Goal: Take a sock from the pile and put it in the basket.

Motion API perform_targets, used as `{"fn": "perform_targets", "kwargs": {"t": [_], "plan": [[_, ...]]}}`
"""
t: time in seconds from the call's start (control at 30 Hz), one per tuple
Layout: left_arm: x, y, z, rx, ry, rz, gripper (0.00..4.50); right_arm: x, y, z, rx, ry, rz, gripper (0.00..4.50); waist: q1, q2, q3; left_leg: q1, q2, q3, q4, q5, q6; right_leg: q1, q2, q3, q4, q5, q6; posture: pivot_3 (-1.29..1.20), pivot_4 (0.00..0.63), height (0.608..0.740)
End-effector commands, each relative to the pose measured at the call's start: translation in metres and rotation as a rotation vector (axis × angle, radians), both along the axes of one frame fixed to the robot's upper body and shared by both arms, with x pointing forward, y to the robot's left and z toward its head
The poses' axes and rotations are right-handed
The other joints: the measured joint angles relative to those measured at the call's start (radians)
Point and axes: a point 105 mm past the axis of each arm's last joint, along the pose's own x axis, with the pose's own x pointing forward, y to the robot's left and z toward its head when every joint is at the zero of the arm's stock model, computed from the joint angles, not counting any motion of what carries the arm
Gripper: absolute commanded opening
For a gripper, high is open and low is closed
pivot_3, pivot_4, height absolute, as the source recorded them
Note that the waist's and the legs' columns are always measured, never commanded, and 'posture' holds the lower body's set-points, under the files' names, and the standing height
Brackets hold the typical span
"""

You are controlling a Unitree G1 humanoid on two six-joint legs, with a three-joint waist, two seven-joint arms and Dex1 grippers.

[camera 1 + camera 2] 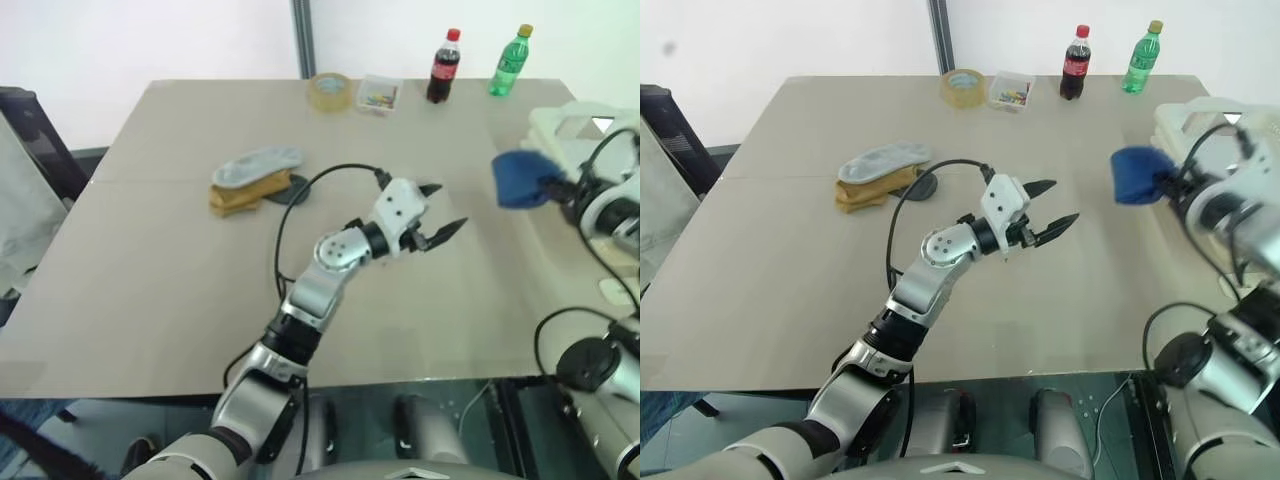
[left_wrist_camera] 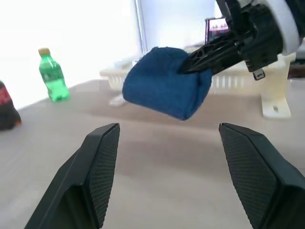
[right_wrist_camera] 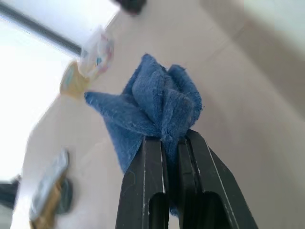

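Sock: the blue sock [image 1: 518, 180] hangs bunched in the air above the worktop's right edge, just short of the basket.
Sock axis: crumpled into a wad; no clear long axis can be read. The free bulk points away from the jaws, toward the middle of the worktop.
Right gripper [image 3: 170, 141]: jaws pinched narrow on a fold of the sock, fabric bulging beyond the tips.
Basket: the cream basket [image 1: 560, 122] stands at the right edge of the worktop, just beside the held sock.
Step in hand: carry to the basket, judged from the sock's position.
Method: bring the wad fully over the basket's opening, past the rim, before parting the jaws; a release above the rim risks the sock draping over the edge.
Left gripper [image 1: 434, 222]: jaws wide, empty, raised over mid-worktop and aimed at the sock.
Pile: the remaining pile [image 1: 252, 180], light grey over mustard-yellow, lies well apart on the worktop [image 1: 150, 280].
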Motion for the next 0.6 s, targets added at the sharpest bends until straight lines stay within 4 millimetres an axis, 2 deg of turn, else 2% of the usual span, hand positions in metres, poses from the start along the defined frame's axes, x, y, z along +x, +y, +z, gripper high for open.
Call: {"fn": "perform_targets", "kwargs": {"t": [0.03, 0.23, 0.33, 0.47, 0.5, 0.53, 0.6], "plan": [[-0.015, -0.009, 0.02, -0.004, -0.09, -0.065, 3.57, -0.001, -0.04, 0.018, 0.141, -0.022, -0.186, 0.03, 0.0, 0.0, 0.0, 0.0, 0.0, 0.0, -0.001, 0.0, 0.0, 0.0, 0.0, 0.0, 0.0, 0.0, 0.0, 0.0, 0.15, 0.74], [-0.023, -0.012, 0.027, -0.043, 0.019, -0.14, 3.57, 0.0, -0.09, 0.011, 0.212, 0.042, -0.388, 0.03, -0.001, 0.0, 0.0, -0.001, 0.0, 0.001, -0.001, 0.0, 0.0, -0.001, 0.0, 0.001, -0.002, 0.0, 0.0, 0.0, 0.15, 0.74], [-0.028, -0.014, 0.023, -0.019, 0.086, -0.184, 3.57, 0.002, -0.104, -0.002, 0.226, 0.082, -0.429, 0.03, -0.001, 0.001, 0.0, -0.002, 0.0, 0.002, -0.001, 0.0, 0.0, -0.002, 0.0, 0.002, -0.002, 0.0, 0.0, 0.0, 0.15, 0.74], [-0.038, -0.016, 0.02, 0.003, 0.169, -0.261, 3.57, 0.002, -0.111, -0.013, 0.23, 0.125, -0.453, 0.03, -0.005, 0.001, 0.0, -0.001, 0.0, 0.003, -0.001, 0.0, 0.0, -0.002, 0.0, 0.003, -0.001, 0.0, 0.0, 0.0, 0.15, 0.74], [-0.039, -0.016, 0.02, 0.003, 0.183, -0.272, 3.57, 0.002, -0.112, -0.014, 0.232, 0.123, -0.456, 0.78, -0.004, 0.001, 0.0, -0.001, 0.0, 0.003, -0.001, 0.0, 0.0, -0.002, 0.001, 0.003, -0.001, 0.0, 0.0, 0.0, 0.15, 0.74], [-0.039, -0.016, 0.021, 0.005, 0.188, -0.273, 3.57, 0.001, -0.113, -0.013, 0.234, 0.118, -0.46, 1.03, -0.004, 0.001, 0.0, -0.001, 0.0, 0.003, -0.001, 0.0, 0.0, -0.002, 0.001, 0.003, -0.001, 0.0, 0.0, 0.0, 0.15, 0.74], [-0.039, -0.015, 0.019, 0.018, 0.192, -0.271, 3.57, 0.0, -0.115, -0.013, 0.237, 0.113, -0.468, 2.07, -0.003, 0.002, 0.0, -0.001, 0.0, 0.003, -0.001, 0.0, 0.0, -0.003, 0.001, 0.003, -0.001, 0.0, 0.0, 0.0, 0.15, 0.74]]}}
